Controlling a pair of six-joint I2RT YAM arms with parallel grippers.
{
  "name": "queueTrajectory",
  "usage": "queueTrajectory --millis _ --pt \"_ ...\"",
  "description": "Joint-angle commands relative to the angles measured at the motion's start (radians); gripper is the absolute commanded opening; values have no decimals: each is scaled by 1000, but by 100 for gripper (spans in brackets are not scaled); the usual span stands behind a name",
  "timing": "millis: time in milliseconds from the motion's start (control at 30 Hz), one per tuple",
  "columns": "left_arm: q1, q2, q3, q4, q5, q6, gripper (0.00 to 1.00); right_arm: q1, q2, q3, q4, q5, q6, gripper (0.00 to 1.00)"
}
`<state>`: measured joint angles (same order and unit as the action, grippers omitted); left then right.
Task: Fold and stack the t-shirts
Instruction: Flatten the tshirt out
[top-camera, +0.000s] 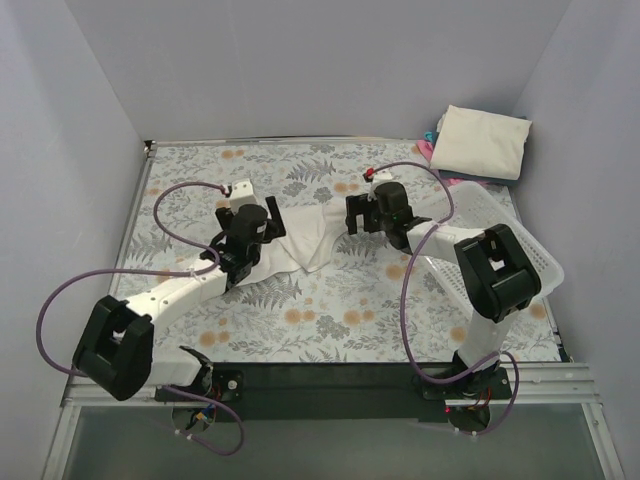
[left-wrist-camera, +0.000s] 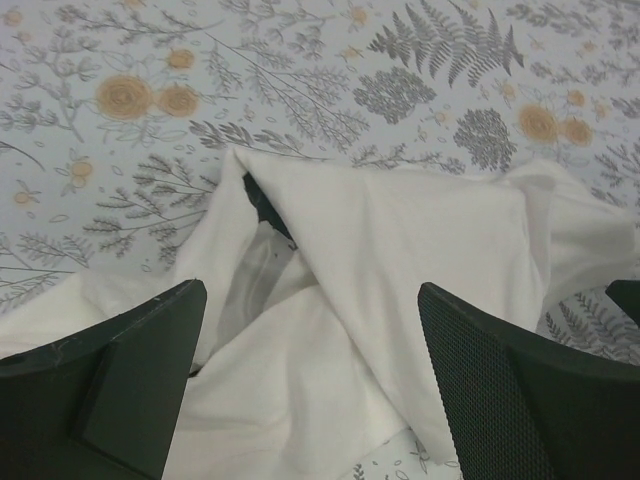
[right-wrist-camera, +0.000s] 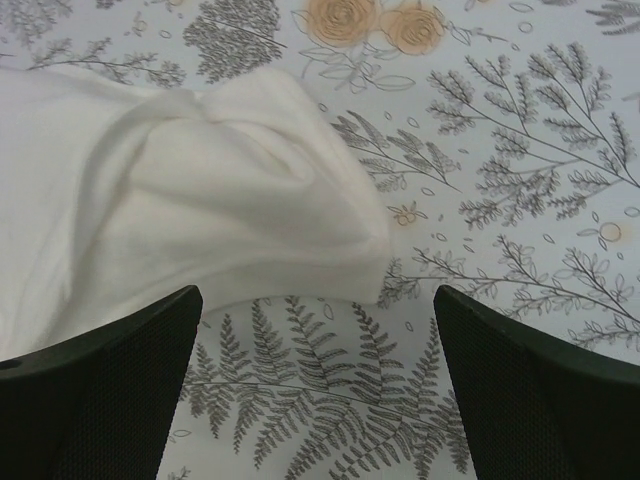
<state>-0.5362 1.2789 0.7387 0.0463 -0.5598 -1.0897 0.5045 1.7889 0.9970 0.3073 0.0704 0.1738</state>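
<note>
While both arms reach out from the near edge, two grippers sit mid-table on either side of one loose t-shirt (top-camera: 305, 238); left gripper (top-camera: 264, 222) has its jaws spread wide, gripping nothing, well above the crumpled white folds; right gripper (top-camera: 356, 214) likewise gapes wide and empty, with a rounded bunched edge of the cloth just ahead of its fingers (right-wrist-camera: 110, 390) and bare floral table (top-camera: 340, 320) between them; the shirt is white, rumpled, unfolded, with a dark opening in its folds in the left wrist view; farther right, one white lattice basket (top-camera: 490, 205) lies partly behind the right arm; far right corner holds one folded stack (top-camera: 480, 142), cream piece on top, pink and blue edges beneath; number of layers unclear.
</note>
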Motion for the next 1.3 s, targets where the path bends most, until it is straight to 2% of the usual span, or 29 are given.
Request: queueTrajectory --millis 0,367,533,800,1000,1100,1133,1267 --pt "-45 42 51 32 12 -19 80 -32 -29 -41 1 94 21 90" --pt "-131 232 83 118 49 -33 80 -106 -131 -139 -10 282 39 91" --pt "-180 310 134 130 51 -26 80 -122 -126 -107 -10 350 36 91" --pt "-196 323 128 138 66 -30 80 -190 -68 -18 -16 371 13 91" --pt "-232 345 137 138 58 -19 80 -176 -144 -38 15 217 -2 90" --pt "-254 381 145 124 -42 -59 78 -143 -180 -34 30 137 0 89" --pt "-254 367 134 109 -69 -85 75 -132 -184 -23 32 123 1 89" --pt "-249 225 41 142 -173 -119 76 -86 -194 -6 41 17 38 87"
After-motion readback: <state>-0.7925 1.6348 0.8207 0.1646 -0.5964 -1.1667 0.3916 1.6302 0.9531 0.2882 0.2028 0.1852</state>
